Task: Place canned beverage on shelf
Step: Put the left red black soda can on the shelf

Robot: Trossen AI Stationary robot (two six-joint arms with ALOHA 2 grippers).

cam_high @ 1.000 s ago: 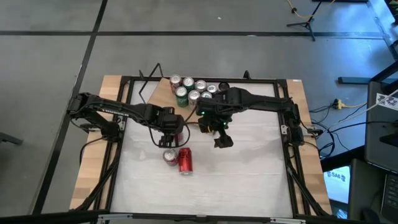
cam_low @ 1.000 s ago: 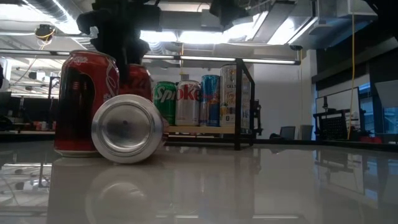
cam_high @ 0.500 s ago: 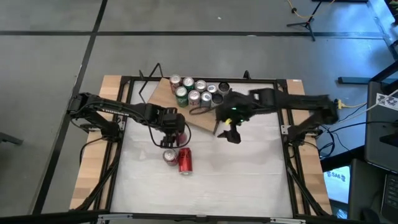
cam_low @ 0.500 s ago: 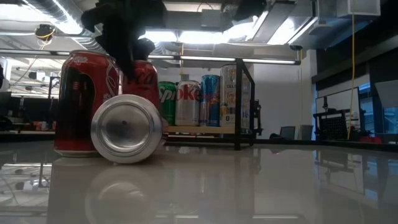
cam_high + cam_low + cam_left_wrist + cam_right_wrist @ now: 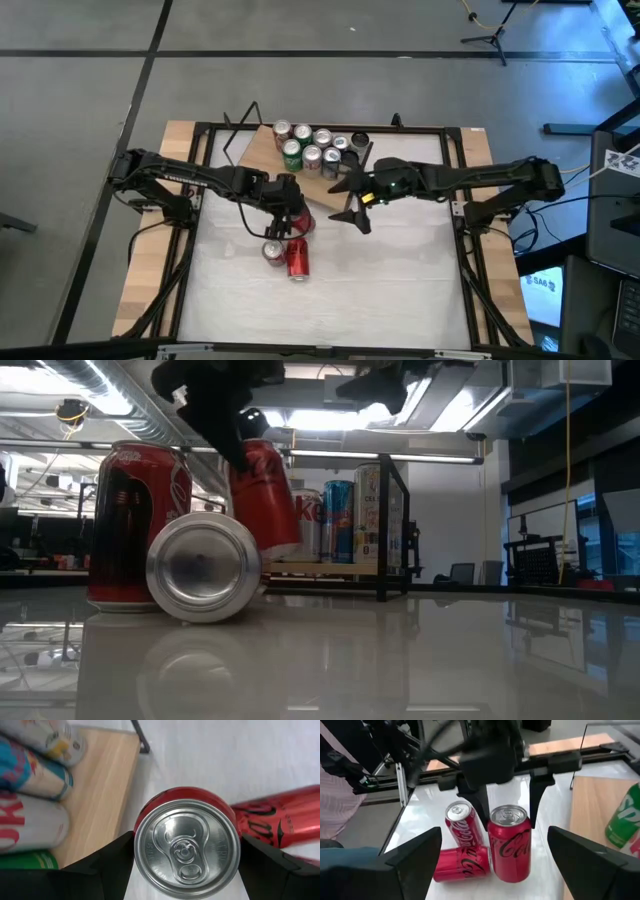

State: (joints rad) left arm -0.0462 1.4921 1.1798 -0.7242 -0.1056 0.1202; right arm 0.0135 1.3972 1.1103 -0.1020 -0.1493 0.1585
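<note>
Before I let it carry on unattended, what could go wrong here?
The left gripper holds a red can tilted in the low view; it might slip. Two more red cans sit just beside it and could be knocked. The shelf is already crowded with cans, so placing may topple one.

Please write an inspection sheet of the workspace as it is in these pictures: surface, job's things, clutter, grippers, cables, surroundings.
Surface: pale table, wooden strips at its sides.
Job's things: shelf at the table's far edge carries a cluster of cans. Held red can is lifted and tilted in the low view. Standing red can and lying red can wait on the table.
Clutter: nothing seen.
Grippers: left gripper is closed around the held red can; right gripper is open and empty, beside the shelf.
Cables: loose cables on the floor to the right.
Surroundings: grey floor, a stand, a person's sleeve.
</note>
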